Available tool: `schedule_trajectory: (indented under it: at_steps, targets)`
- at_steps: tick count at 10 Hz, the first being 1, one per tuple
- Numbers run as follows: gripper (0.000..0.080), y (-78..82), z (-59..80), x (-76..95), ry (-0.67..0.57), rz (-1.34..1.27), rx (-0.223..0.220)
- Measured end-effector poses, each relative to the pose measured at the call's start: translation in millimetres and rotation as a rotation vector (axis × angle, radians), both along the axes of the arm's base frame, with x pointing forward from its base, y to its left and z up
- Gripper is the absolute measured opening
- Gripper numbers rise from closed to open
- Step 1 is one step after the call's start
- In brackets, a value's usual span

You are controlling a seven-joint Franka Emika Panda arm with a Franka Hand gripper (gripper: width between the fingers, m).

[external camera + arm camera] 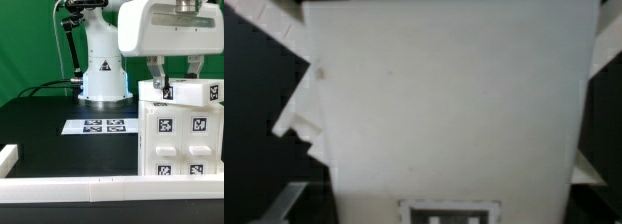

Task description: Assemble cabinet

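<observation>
Gripper [173, 73] straddles the white block on top of the cabinet [180, 125] at the exterior view's right, fingers down either side — they pinch it. Wrist view: white panel fills the frame. Risk — the tall box tips or skids on the table [60, 150] if pushed off-centre.

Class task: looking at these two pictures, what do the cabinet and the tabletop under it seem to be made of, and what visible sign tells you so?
Cabinet: probably white plastic with a smooth matte finish; its panels look uniform and grainless, with printed black-and-white tags on them.
Tabletop: a black, dull surface showing almost no reflections; possibly cloth or a matte board, which the pictures leave open.
</observation>
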State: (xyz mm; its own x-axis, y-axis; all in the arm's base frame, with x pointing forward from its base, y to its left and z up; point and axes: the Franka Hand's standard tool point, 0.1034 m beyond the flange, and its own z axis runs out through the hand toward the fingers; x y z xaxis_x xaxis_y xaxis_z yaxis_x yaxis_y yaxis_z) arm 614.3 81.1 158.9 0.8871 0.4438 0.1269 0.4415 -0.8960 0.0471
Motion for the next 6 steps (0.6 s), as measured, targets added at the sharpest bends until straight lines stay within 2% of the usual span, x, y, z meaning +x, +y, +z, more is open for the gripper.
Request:
schedule_trajectory:
  at_steps: [3,6]
  targets:
    - [0.0556,1.3,-0.5,0.0,0.002,-0.329,0.046]
    - [0.0556,1.9,-0.1,1.0,0.010,-0.517,0.078]
